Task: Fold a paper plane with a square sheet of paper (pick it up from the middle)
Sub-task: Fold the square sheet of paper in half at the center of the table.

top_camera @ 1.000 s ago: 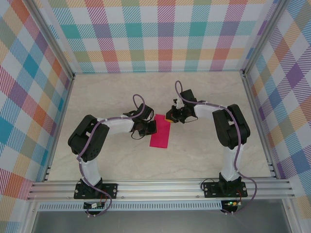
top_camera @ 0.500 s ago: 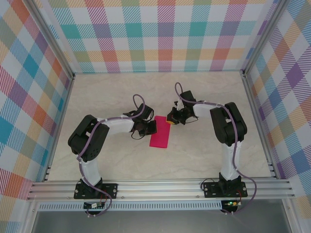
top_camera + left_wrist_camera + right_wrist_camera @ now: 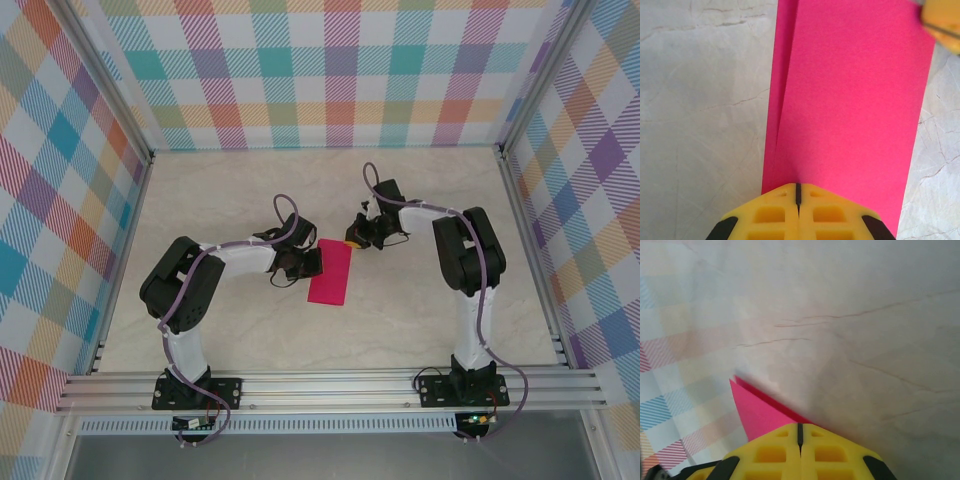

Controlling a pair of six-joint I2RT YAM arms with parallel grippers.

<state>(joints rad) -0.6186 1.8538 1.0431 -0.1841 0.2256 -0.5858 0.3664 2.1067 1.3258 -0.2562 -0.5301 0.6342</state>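
The square sheet of paper (image 3: 331,272) lies on the table as a narrow magenta-pink rectangle, folded double, its two layers slightly offset along one long edge (image 3: 850,100). My left gripper (image 3: 314,262) is shut, its yellow tips (image 3: 798,186) resting on the sheet's left long edge at about mid-length. My right gripper (image 3: 352,240) is shut too, its tips (image 3: 800,426) over the sheet's far right corner. A pink point of that corner (image 3: 757,410) sticks out past them. I cannot tell whether the right tips touch the paper.
The marble-patterned tabletop (image 3: 250,190) is walled by checked panels (image 3: 330,80) on three sides. An aluminium rail (image 3: 330,385) carrying both arm bases runs along the near edge. Bare table lies beyond and in front of the sheet.
The right gripper has shifted slightly toward the far side at the sheet's corner, and its elbow has swung a little left. The left arm and the paper have stayed put.
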